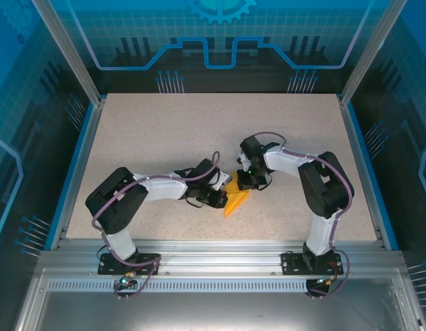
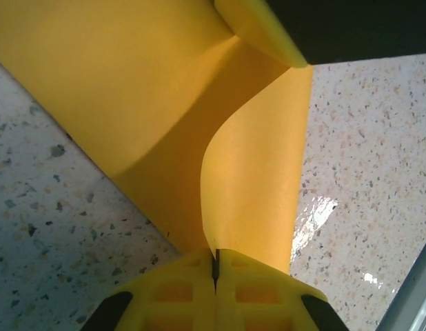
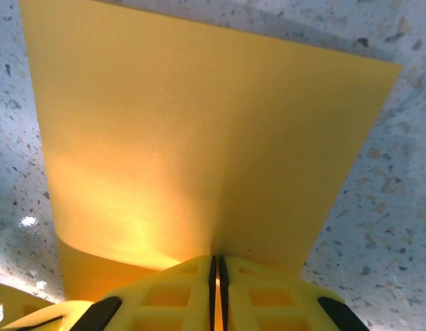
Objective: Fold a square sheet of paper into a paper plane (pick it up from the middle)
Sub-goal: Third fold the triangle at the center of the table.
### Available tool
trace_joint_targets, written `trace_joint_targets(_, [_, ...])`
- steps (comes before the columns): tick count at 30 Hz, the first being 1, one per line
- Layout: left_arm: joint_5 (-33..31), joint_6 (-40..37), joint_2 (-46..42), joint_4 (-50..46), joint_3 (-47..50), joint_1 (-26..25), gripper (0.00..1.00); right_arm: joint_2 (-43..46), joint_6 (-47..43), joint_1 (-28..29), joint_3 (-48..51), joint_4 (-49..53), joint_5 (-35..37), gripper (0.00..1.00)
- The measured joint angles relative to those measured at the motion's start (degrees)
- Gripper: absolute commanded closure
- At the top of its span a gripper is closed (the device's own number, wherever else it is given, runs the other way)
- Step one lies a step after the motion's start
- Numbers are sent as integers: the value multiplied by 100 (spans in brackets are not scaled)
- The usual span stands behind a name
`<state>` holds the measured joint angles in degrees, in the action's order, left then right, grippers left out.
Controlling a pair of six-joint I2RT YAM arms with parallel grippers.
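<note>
Top: paper [image 1: 235, 201] mid-table [image 1: 165, 138], between left gripper [image 1: 221, 198] and right gripper [image 1: 250, 182], both touching it; long axis slanting near-left to far-right.

Left wrist: jaws clenched on paper's near edge, sheet curling up and away toward right gripper's yellow fingertip.

Right wrist: jaws pinched tight on a raised crease, sheet spreading ahead over table. Next fold probably hinges on that crease line.

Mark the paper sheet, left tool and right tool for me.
square sheet of paper [image 1: 235, 201], top external view, its exposed lower part.
left tool [image 2: 214, 267], left wrist view, seam between its fingertips shut on the paper.
right tool [image 3: 216, 267], right wrist view, seam between its fingertips shut on the paper.
</note>
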<state>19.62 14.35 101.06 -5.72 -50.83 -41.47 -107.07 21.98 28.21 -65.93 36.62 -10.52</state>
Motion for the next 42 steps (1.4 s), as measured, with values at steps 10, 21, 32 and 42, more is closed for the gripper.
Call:
trace_joint_targets(10, [2,-105,33,0,-13,7,100,321,219,-59,120,-105,-59,76])
trace_joint_targets(21, [44,-146,142,-37,-125,7,100,1821,1014,-120,1482,-1211,-890,89])
trace_joint_targets(32, [85,-251,205,-76,-160,9,100,1606,1882,232,2234,-2457,-1486,90])
trace_joint_targets(42, [85,-251,227,-107,-195,17,100,1268,1941,240,2343,-2876,-1510,90])
